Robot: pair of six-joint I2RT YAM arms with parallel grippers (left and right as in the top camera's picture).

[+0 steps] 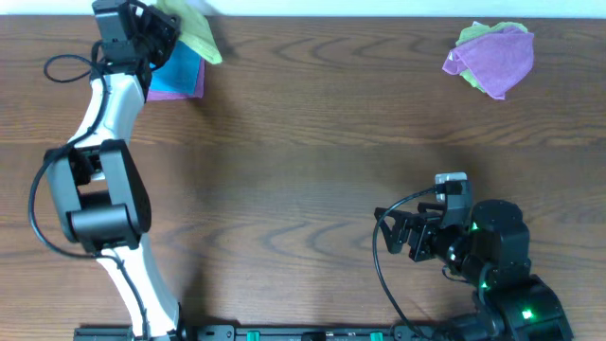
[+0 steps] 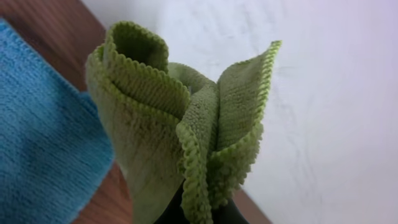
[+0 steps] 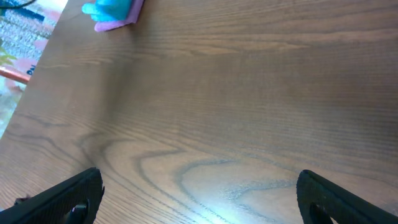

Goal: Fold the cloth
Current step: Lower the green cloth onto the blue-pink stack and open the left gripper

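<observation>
Green cloth (image 2: 155, 124): bunched, pinched in L gripper (image 1: 156, 28); lay it flat on table (image 1: 303, 142) before you fold.
R gripper (image 3: 199, 190): spread, idle.

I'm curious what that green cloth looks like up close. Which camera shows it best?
The left wrist view: the cloth takes up the middle of the frame, bunched, its stitched edges sharp. Overhead shows only a small green patch beside the left gripper. The right wrist view doesn't show it.
</observation>
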